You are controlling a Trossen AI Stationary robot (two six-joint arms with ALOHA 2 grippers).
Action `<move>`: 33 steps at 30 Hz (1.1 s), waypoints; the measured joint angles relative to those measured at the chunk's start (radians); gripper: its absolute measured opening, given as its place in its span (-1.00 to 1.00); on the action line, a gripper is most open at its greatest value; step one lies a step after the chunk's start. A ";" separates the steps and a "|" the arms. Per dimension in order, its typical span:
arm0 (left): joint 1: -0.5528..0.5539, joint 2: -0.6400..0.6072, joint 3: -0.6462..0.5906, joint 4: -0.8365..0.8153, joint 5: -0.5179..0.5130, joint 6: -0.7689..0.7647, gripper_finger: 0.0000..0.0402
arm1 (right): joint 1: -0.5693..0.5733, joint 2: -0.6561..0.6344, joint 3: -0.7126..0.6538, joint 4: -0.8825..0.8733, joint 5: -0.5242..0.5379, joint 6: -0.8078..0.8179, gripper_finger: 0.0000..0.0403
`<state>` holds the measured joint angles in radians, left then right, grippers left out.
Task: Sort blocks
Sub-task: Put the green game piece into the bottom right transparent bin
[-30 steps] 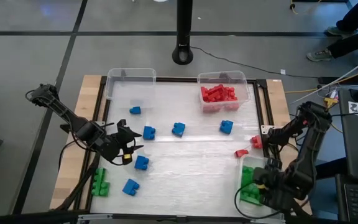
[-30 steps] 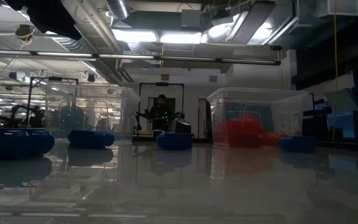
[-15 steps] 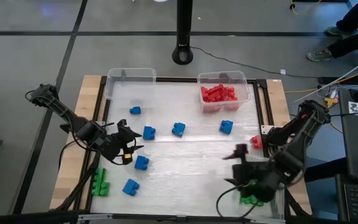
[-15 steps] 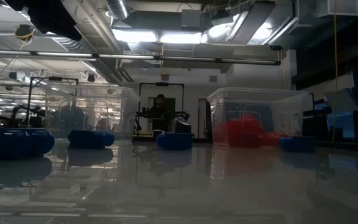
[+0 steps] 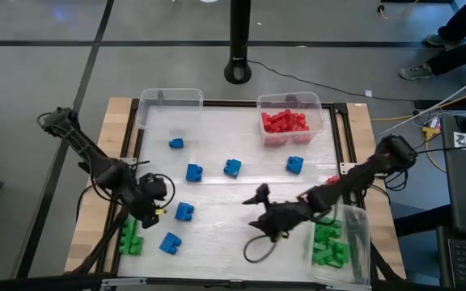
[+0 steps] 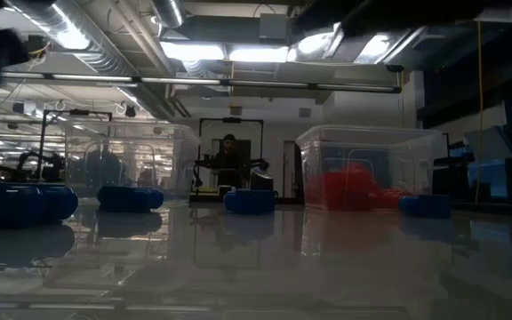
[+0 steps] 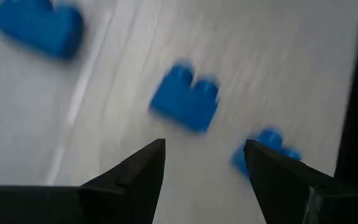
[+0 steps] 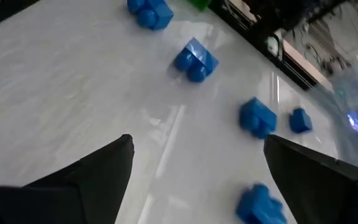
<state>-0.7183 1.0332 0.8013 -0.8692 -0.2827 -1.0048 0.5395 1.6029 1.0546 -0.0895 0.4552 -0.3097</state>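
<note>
Seeing right gripper [image 5: 259,204] mid-table, fingers spread wide, empty. Left gripper [image 5: 154,200] by blue blocks [image 5: 184,212], fingers apart, empty. We note red blocks [image 5: 284,122] in bin [image 5: 323,109], green blocks [image 5: 327,244] at right edge.

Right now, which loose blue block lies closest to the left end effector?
The blue block just right of the left end effector, in the table's left half. The other blue ones sit farther off, toward the bins or the near edge.

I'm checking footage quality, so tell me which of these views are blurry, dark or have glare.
Left wrist view: motion-smeared, the blue blocks have soft edges. Right wrist view: mildly soft, glare streak on the white tabletop. Low view: dim, ceiling lights mirrored in the glossy surface. High view: sharp and evenly lit.
</note>
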 joint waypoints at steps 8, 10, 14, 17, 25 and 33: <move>-0.092 0.139 0.000 -0.126 0.207 -0.355 0.05 | -0.102 0.176 -0.048 0.276 -0.100 -0.094 0.78; -0.103 0.182 0.000 -0.141 0.259 -0.430 0.05 | -0.118 0.218 -0.048 0.321 -0.134 -0.095 0.78; -0.109 0.262 0.000 -0.164 0.353 -0.544 0.05 | -0.132 0.277 -0.048 0.367 -0.152 -0.096 0.78; -0.103 0.314 0.000 -0.171 0.384 -0.611 0.05 | -0.135 0.306 -0.049 0.411 -0.160 -0.096 0.78; -0.085 0.422 0.000 -0.194 0.500 -0.671 0.05 | -0.135 0.331 -0.048 0.448 -0.161 -0.119 0.78; -0.087 0.466 0.000 -0.214 0.555 -0.697 0.05 | -0.134 0.331 -0.048 0.448 -0.161 -0.119 0.78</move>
<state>-0.8051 1.4991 0.8013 -1.0829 0.2723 -1.7023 0.4053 1.9343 1.0061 0.3588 0.2939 -0.4290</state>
